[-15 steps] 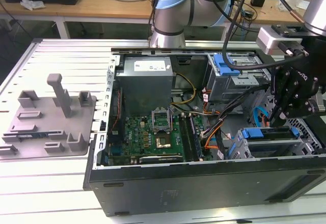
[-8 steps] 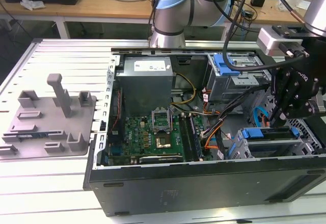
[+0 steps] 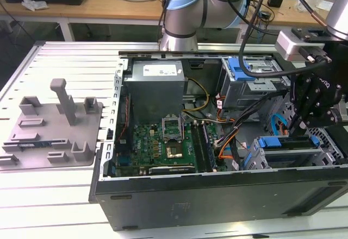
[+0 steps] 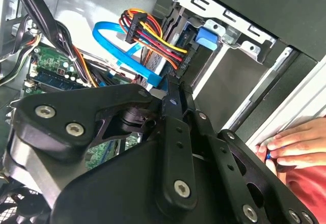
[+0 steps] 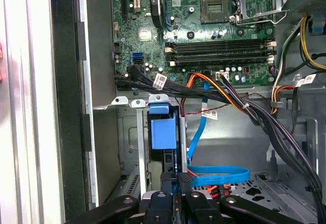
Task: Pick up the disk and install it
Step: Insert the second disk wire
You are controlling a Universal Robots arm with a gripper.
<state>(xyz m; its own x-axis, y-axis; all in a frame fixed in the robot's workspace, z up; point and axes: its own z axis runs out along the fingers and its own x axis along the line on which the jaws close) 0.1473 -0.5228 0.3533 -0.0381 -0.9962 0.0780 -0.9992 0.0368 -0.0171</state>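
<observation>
- Exterior view: the gripper [image 3: 309, 120] hangs over the open computer case [image 3: 217, 195], above the drive cage [image 3: 288, 151] at the case's front corner on the exterior view's right.
- The disk [image 3: 291, 143] sits in that cage, its blue carrier frame showing at the top edge, just below the fingertips.
- In the first wrist view the disk [image 5: 164, 132] stands on edge in the cage slot, blue frame uppermost; the fingers [image 5: 155, 203] are drawn close together right over its near end, but whether they pinch it I cannot tell.
- The motherboard [image 3: 157, 141] lies on the case floor; a grey fixture plate [image 3: 51, 127] rests on the table, well apart from the case.
- In the second wrist view a person's hands are beyond the case, at the table's edge.
</observation>
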